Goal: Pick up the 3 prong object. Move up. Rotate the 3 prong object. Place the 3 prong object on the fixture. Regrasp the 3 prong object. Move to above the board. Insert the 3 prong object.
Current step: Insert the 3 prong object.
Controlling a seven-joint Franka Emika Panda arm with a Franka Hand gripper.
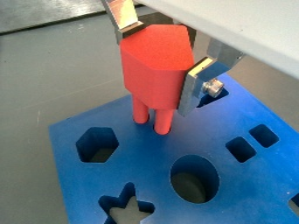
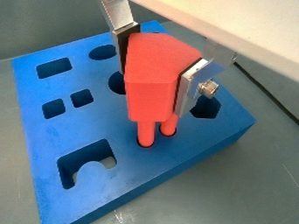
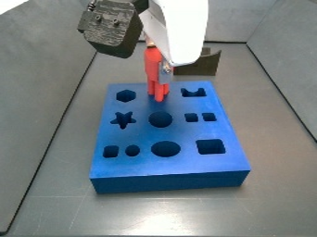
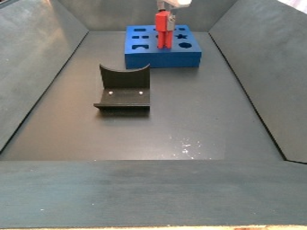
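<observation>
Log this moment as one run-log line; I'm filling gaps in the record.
phase: insert | gripper: over board, shut on 3 prong object | fingers: clamp its sides | prongs: down at board top | fixture: bare, apart from board

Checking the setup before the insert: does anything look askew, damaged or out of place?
Nothing stands out. The gripper holds the 3 prong object upright, prongs down, over the board; the board's cut-outs look intact in a side view. The fixture stands apart on the floor, nothing on it.
</observation>
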